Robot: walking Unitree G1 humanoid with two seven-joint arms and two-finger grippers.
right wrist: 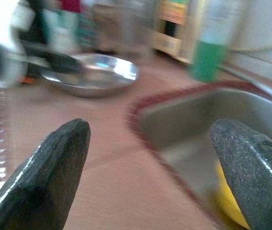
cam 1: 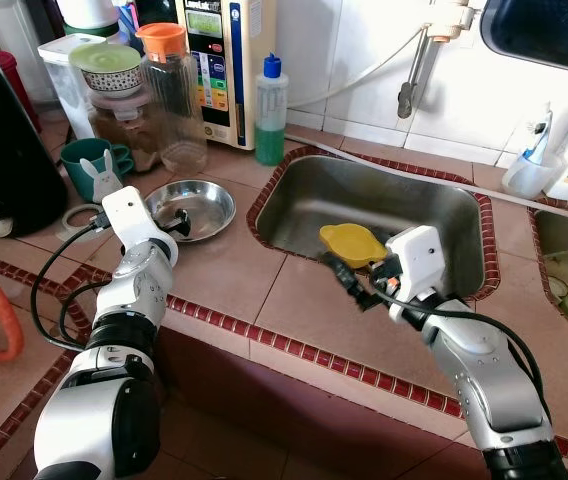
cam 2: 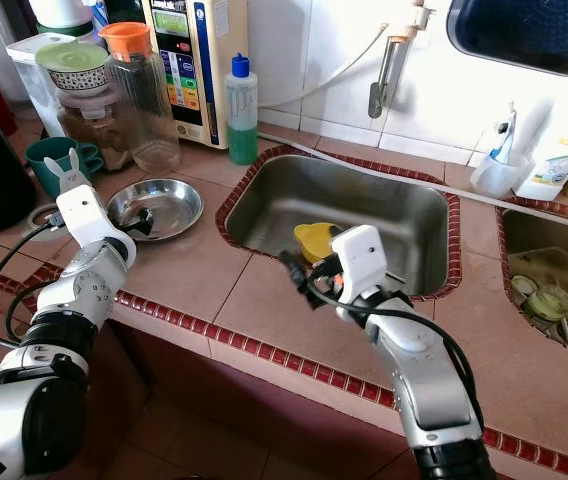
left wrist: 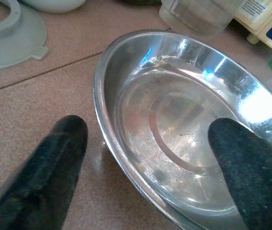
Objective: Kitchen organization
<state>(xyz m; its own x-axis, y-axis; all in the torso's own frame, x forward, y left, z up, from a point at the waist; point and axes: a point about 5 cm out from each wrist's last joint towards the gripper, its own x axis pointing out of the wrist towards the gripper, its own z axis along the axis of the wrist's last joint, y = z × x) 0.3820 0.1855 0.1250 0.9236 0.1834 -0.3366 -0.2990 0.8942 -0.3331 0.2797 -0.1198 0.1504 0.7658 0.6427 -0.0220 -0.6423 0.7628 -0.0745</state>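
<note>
Left claw (left wrist: 145,167) apart astride steel bowl (left wrist: 188,143) rim, right claw (cam 1: 349,283) apart beside sink (cam 1: 384,205)

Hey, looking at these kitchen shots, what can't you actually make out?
- Yellow funnel in the sink: near side hidden by the right end effector in the eye views.
- Steel bowl: near rim cut off at the left wrist view's edge.
- Green bottle: label blurred in the right wrist view.

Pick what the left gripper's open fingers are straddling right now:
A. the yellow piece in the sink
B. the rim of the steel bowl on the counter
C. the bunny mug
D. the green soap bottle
B: in the left wrist view, one of the left gripper fingers sits outside the steel bowl rim and the other inside it.
</note>
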